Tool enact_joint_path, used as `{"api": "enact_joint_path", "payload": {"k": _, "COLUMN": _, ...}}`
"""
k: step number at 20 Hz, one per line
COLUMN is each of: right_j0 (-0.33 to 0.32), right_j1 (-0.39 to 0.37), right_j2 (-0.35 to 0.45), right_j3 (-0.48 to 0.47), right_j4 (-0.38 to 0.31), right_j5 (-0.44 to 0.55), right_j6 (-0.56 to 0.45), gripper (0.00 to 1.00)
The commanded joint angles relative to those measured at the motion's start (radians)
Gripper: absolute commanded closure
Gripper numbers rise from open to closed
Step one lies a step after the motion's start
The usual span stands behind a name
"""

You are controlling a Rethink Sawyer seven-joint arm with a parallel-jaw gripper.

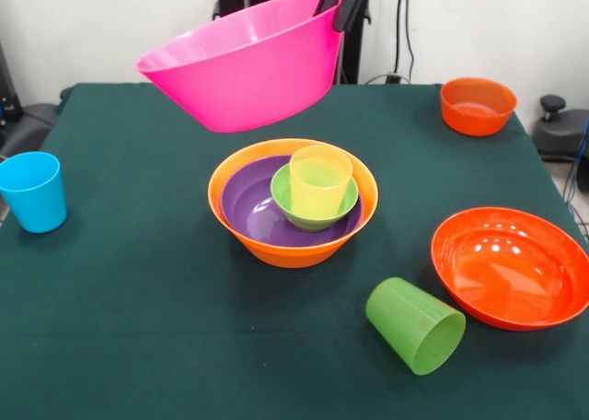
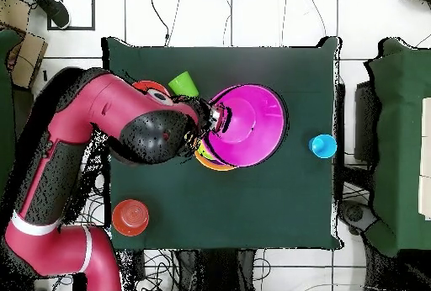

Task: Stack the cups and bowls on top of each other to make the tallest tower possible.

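Your gripper (image 1: 339, 4) pinched the pink bowl (image 1: 244, 65) by its rim, fingers closed on the wall, so it hung tilted in the air above and slightly left of the tower (image 1: 293, 202), mouth up, yellow cup (image 1: 319, 180) topmost.

Dark green cloth-covered table (image 1: 184, 346), white wall (image 1: 92, 24) behind, black cables (image 1: 402, 24), white tiled floor (image 2: 252, 18) around
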Motion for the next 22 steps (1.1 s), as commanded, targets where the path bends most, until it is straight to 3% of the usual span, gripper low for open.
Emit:
{"api": "enact_joint_path", "payload": {"k": 1, "right_j0": -0.003, "right_j1": -0.021, "right_j2": 0.106, "right_j3": -0.143, "right_j4": 0.047, "right_j5": 0.104, "right_j6": 0.247, "gripper": 1.00}}
{"api": "enact_joint_path", "payload": {"k": 16, "right_j0": -0.024, "right_j1": -0.007, "right_j2": 0.105, "right_j3": -0.127, "right_j4": 0.050, "right_j5": 0.117, "right_j6": 0.296, "gripper": 1.00}}
{"api": "enact_joint_path", "payload": {"k": 20, "right_j0": -0.029, "right_j1": -0.002, "right_j2": 0.097, "right_j3": -0.117, "right_j4": 0.048, "right_j5": 0.097, "right_j6": 0.299, "gripper": 1.00}}
{"api": "enact_joint_path", "payload": {"k": 22, "right_j0": -0.036, "right_j1": 0.002, "right_j2": 0.091, "right_j3": -0.109, "right_j4": 0.045, "right_j5": 0.043, "right_j6": 0.298, "gripper": 1.00}}
